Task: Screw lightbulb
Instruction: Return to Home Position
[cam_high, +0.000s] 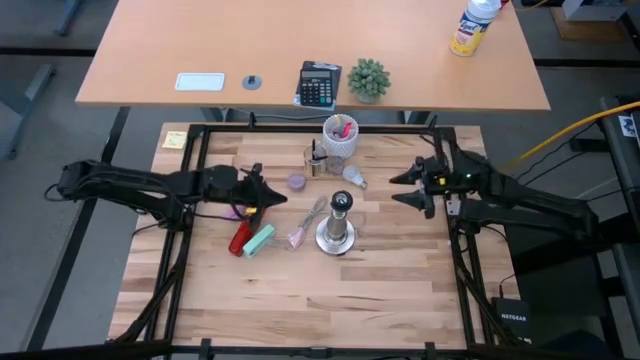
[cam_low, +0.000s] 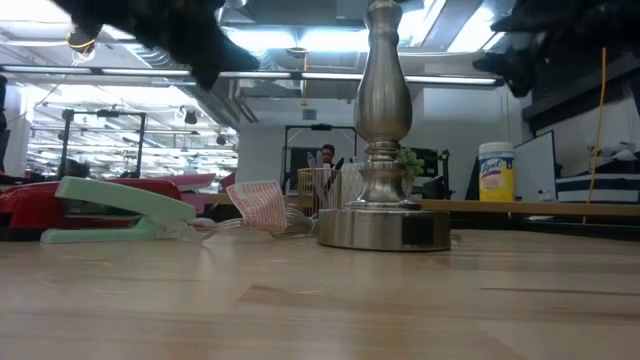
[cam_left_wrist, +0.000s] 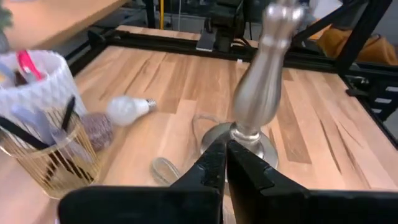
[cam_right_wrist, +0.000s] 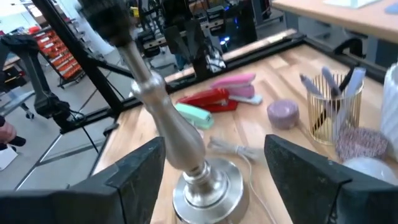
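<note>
The lightbulb (cam_high: 354, 177) is small and frosted white. It lies on its side on the table between the white cup (cam_high: 340, 135) and the silvery socket stand (cam_high: 336, 230), and also shows in the left wrist view (cam_left_wrist: 127, 110). The stand is upright on its round base (cam_left_wrist: 245, 140). My left gripper (cam_high: 272, 196) is shut and empty, above the table to the left of the stand. My right gripper (cam_high: 398, 190) is open and empty, to the right of the bulb. In the right wrist view (cam_right_wrist: 214, 174) its fingers stand wide apart, facing the stand (cam_right_wrist: 168, 118).
A gold wire pen holder (cam_high: 318, 160) and a small purple object (cam_high: 297, 181) stand near the cup. A red stapler (cam_high: 240, 238), a green stapler (cam_high: 258, 240) and a pink tool (cam_high: 300, 235) lie left of the stand. Bare wood lies at the table's near and right parts.
</note>
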